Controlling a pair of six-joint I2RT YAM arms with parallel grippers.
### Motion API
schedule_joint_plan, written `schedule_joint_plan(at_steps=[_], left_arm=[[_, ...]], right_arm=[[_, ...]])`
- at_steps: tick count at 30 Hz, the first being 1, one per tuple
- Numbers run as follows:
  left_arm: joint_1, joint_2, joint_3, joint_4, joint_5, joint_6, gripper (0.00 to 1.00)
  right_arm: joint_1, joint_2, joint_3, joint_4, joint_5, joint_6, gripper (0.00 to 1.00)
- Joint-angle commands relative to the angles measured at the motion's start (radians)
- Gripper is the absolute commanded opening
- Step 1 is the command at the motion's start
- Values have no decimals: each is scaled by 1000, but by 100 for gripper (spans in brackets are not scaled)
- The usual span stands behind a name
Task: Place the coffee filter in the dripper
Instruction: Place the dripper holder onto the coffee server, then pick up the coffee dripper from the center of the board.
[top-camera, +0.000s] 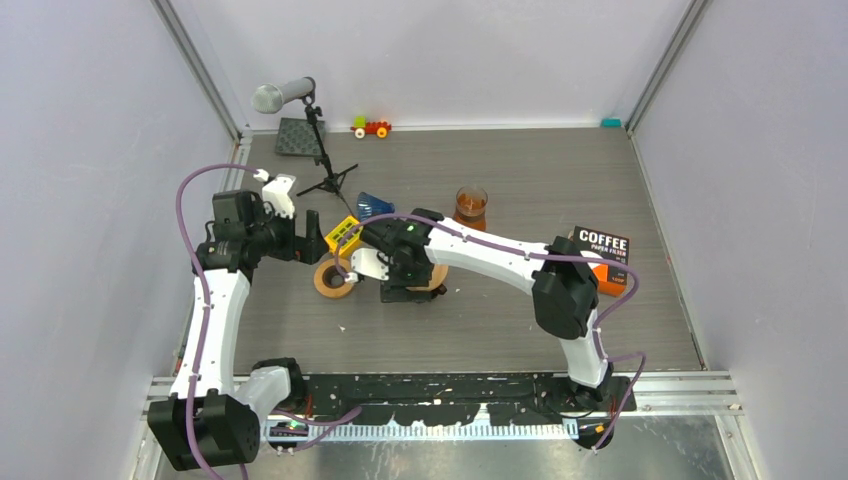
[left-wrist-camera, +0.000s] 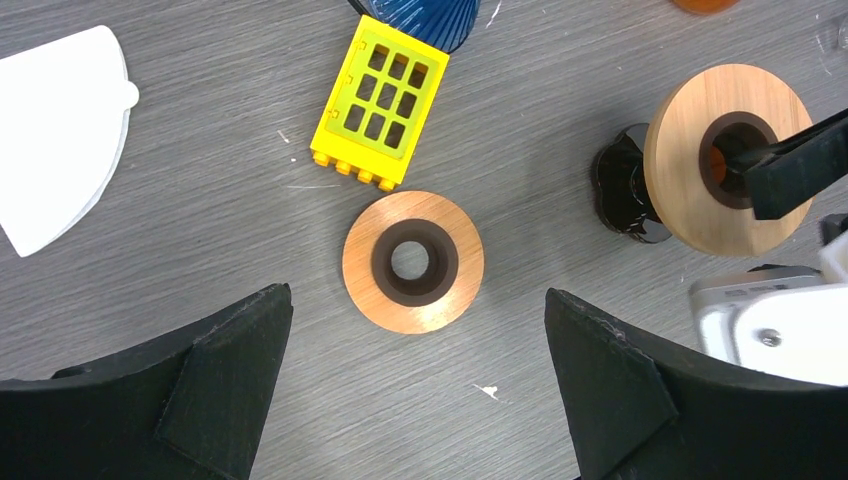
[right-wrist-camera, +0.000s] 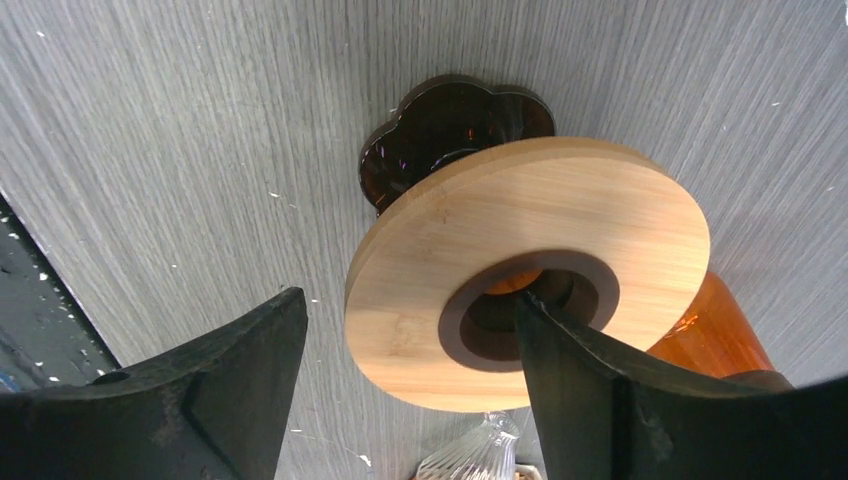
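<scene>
- White paper coffee filter (left-wrist-camera: 60, 130) shows only in the left wrist view. It lies flat on the grey table (left-wrist-camera: 200, 220), left of the yellow toy window block (left-wrist-camera: 380, 100) and well apart from the dripper (left-wrist-camera: 725, 160). The top view doesn't show it.
- Filter is fan-shaped: narrow end points left, out of frame, curved edge faces right and slightly down. The left frame edge cuts it off.
- Left gripper (left-wrist-camera: 417, 292) is spread wide and holds nothing, above a loose wooden ring (left-wrist-camera: 413, 262) lying flat.
- Right wrist view: right gripper (right-wrist-camera: 410, 300) is spread. One finger (right-wrist-camera: 620, 400) sits in the dripper's centre hole, the other is clear of the wooden collar rim. Collar is tilted, not flat, with dark lobed glass behind it and orange glass on the far side.
- Top view: COFFEE filter box (top-camera: 600, 255) at right, glass carafe (top-camera: 471, 205) mid-table, microphone (top-camera: 283, 95) back-left. There is open table right of the dripper; block and ring crowd its left.
</scene>
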Motion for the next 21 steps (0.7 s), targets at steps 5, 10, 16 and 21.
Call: schedule_joint_plan(at_steps=[5, 10, 16, 21], left_arm=[[4, 10, 6, 27, 43, 37, 100], [5, 15, -2, 48, 94, 68, 100], [-14, 32, -5, 97, 147, 68, 100], [-55, 55, 6, 112, 141, 67, 100]], right_arm=[[2, -204, -45, 31, -27, 49, 82], [-26, -339, -156, 129, 8, 115, 82], [-194, -502, -293, 252, -24, 237, 82], [-437, -635, -406, 316, -93, 363, 81]])
